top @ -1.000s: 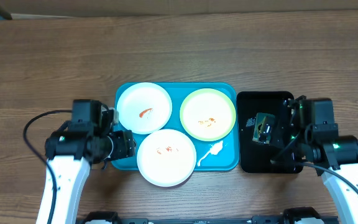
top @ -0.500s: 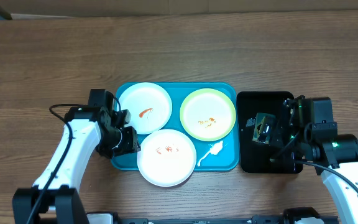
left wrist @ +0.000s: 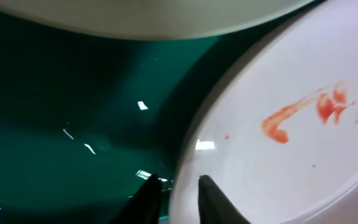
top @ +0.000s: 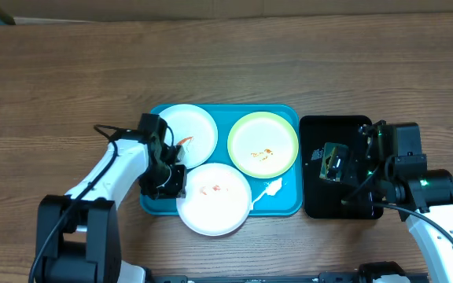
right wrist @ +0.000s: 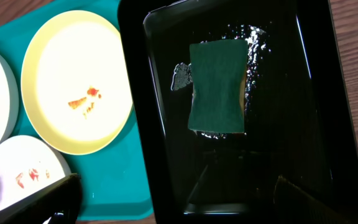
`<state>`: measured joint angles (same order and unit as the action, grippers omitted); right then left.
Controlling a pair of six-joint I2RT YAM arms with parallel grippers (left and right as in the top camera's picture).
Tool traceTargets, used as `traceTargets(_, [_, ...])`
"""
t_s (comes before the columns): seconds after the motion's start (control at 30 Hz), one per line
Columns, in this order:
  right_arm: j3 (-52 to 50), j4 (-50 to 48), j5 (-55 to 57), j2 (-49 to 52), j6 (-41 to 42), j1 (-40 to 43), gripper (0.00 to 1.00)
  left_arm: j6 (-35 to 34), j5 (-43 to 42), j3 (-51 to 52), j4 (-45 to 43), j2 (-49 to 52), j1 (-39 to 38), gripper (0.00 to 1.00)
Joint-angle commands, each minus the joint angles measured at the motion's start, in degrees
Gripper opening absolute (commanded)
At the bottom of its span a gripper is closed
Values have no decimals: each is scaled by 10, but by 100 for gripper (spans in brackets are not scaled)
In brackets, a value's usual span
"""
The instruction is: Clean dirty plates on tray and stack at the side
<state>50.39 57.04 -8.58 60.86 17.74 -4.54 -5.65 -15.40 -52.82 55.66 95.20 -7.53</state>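
Observation:
Three plates lie on the blue tray [top: 281,200]: a white one [top: 183,135] at the back left, a yellow-green one [top: 263,143] at the back right, and a white one [top: 213,198] at the front. All carry reddish smears. My left gripper [top: 171,179] is at the front plate's left rim. In the left wrist view its fingers [left wrist: 213,199] pinch that rim of the front plate [left wrist: 291,124], one finger on top and one outside. My right gripper [right wrist: 176,193] hangs open over the black tray [right wrist: 316,124], holding nothing.
A green sponge [right wrist: 216,86] lies in the black tray [top: 314,196] to the right of the blue tray. A small white scrap [top: 267,189] sits on the blue tray's front right. Wooden tabletop [top: 226,63] surrounds both trays.
My left arm has swung right over the blue tray's left edge, and its jaws have narrowed onto the front white plate's rim. The right arm has not moved.

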Motion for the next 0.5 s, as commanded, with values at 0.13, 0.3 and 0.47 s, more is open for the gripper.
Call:
traceTargets(0.13, [14, -3, 0, -3, -6, 1, 100, 3, 25, 6, -2, 7, -2, 8])
traceTargets(0.3, [14, -25, 4, -3, -5, 1, 100, -7, 25, 6, -12, 7, -2, 4])
traceTargets(0.47, [13, -67, 6, -2, -6, 1, 100, -21, 24, 6, -23, 7, -2, 4])
